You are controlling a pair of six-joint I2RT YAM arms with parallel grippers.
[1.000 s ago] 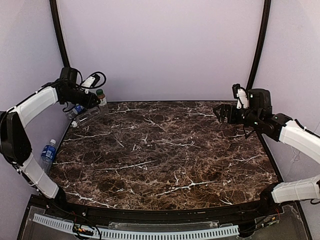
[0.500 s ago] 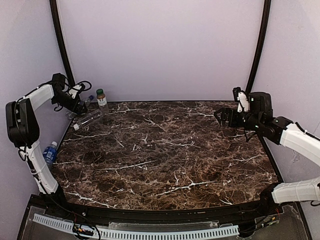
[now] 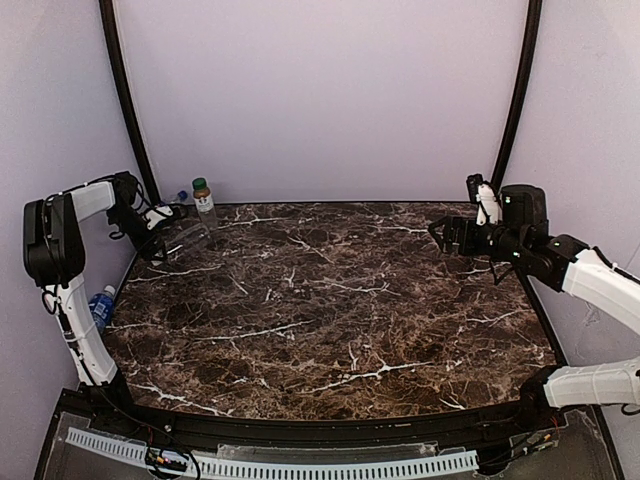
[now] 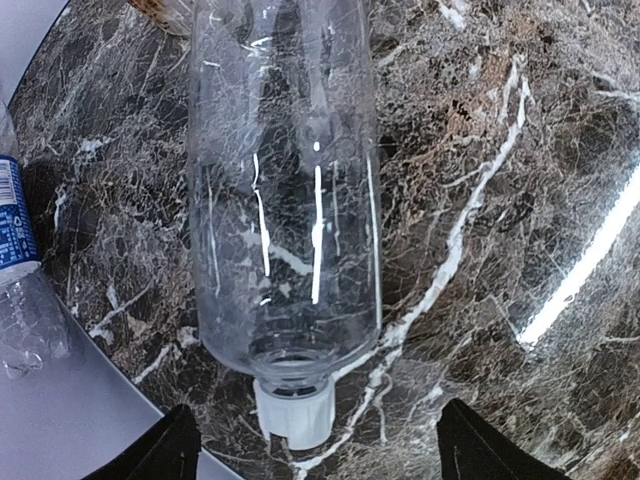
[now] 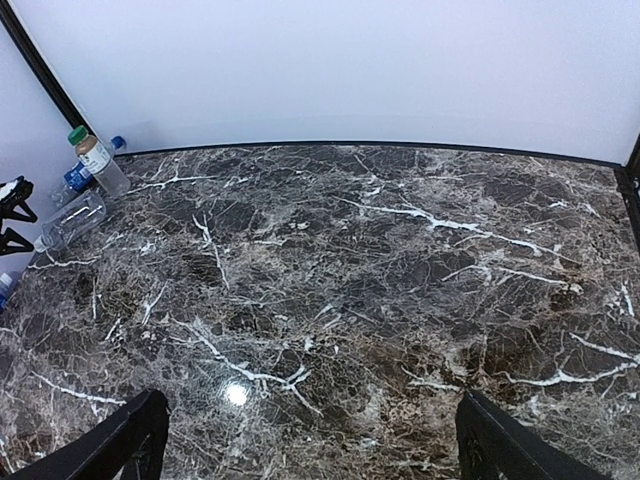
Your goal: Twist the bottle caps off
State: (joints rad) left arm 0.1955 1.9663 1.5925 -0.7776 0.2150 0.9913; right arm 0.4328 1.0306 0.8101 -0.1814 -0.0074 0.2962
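Note:
A clear unlabelled bottle (image 4: 285,190) lies on its side at the table's far left corner, its white cap (image 4: 293,412) pointing at my left gripper (image 4: 310,462). That gripper is open, its fingertips (image 4: 175,455) standing wide on either side of the cap without touching it. A brownish bottle (image 3: 204,201) with a green cap stands upright just behind. A blue-labelled bottle (image 4: 14,250) lies left of the clear one, only its base end past the table's edge. Another blue-labelled bottle (image 3: 98,305) sits beside the left arm, off the table. My right gripper (image 3: 445,236) hangs open over the far right, holding nothing.
The marble table (image 3: 330,300) is bounded by a black rim, with pale walls behind and at both sides. Black poles (image 3: 125,90) rise at the two back corners. The clear bottle's cap lies close to the table's left edge (image 4: 120,400).
My left gripper has opened, left the upright brownish bottle, swung left and come down behind the lying clear bottle's cap. The right arm has barely moved.

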